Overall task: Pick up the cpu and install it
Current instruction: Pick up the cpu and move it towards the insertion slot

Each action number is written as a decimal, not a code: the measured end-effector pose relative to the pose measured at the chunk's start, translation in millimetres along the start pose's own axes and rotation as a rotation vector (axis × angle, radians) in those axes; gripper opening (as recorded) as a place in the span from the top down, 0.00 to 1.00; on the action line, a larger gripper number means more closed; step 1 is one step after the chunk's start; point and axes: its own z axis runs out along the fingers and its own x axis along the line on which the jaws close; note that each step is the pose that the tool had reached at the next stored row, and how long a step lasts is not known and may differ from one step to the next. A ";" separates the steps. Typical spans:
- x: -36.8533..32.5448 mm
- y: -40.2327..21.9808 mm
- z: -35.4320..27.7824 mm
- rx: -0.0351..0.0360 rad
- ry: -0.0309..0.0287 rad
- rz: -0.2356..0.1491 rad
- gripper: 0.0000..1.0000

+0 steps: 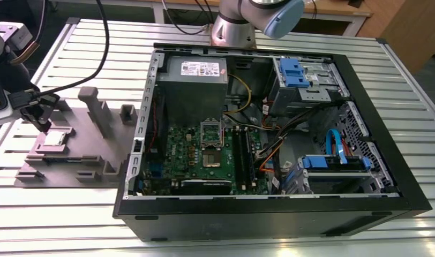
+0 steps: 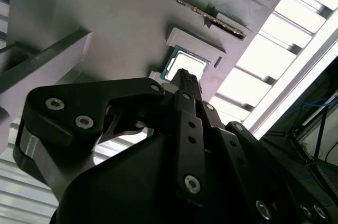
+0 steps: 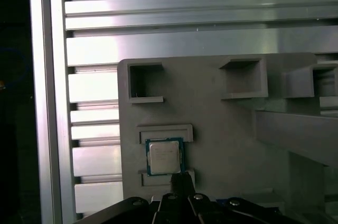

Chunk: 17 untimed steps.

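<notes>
Here, small square cpu [image 3: 165,156], silvery top, bluish rim, in grey tray [image 3: 222,129].

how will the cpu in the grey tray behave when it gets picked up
Probably stiff and light: the cpu is a thin flat square. Its smooth metal top may be slippery. Seated flat in the tray, it shouldn't roll or tip.
</notes>
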 end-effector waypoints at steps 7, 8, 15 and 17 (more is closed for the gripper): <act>2.0 -0.3 8.7 0.0003 0.0003 0.000 0.90; 2.5 -0.3 9.5 0.0003 0.0003 0.000 0.90; 3.3 -0.4 12.3 0.0004 0.0005 0.000 0.90; 3.3 -0.2 12.7 -0.0005 0.0003 0.000 0.90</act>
